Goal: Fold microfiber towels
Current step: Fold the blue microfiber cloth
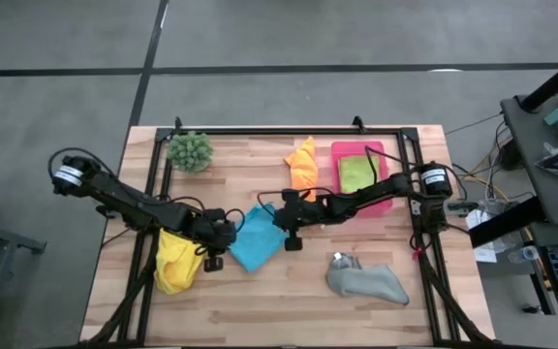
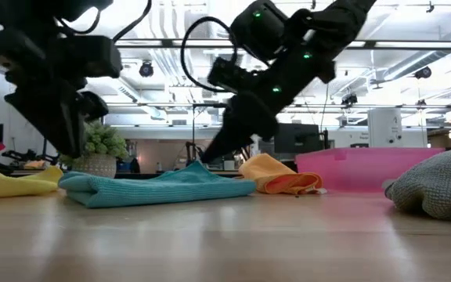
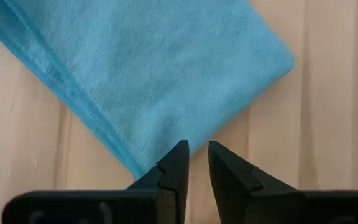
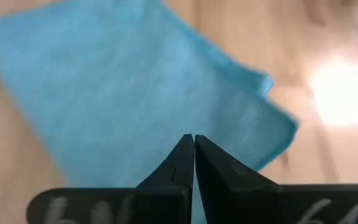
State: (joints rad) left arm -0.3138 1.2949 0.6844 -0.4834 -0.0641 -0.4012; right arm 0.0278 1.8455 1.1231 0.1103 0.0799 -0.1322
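Note:
A blue towel [image 1: 257,238] lies folded in layers on the table's middle; it also shows in the low view [image 2: 155,186]. My left gripper [image 3: 197,150] hangs over the towel's left edge with a narrow, empty gap between its fingertips, next to the crumpled yellow towel [image 1: 174,264]. My right gripper [image 4: 194,142] is shut, slanting down at the blue towel's far right side [image 2: 200,163]. An orange towel [image 1: 303,163] lies bunched at the far middle. A lime green one [image 1: 356,173] lies in the pink tray. A grey one [image 1: 366,281] lies near right. My right gripper's shut fingertips come slanting down from the table's right, at a small raised peak [image 2: 197,166] on top of the blue towel. I cannot tell whether they touch the cloth. Nothing shows between the fingers.
A spiky green plant [image 1: 190,151] stands at the far left. The pink tray [image 1: 384,153] sits at the far right. A black frame [image 1: 289,129] runs along the table's far and side edges. Bare wood [image 1: 260,310] lies along the near edge.

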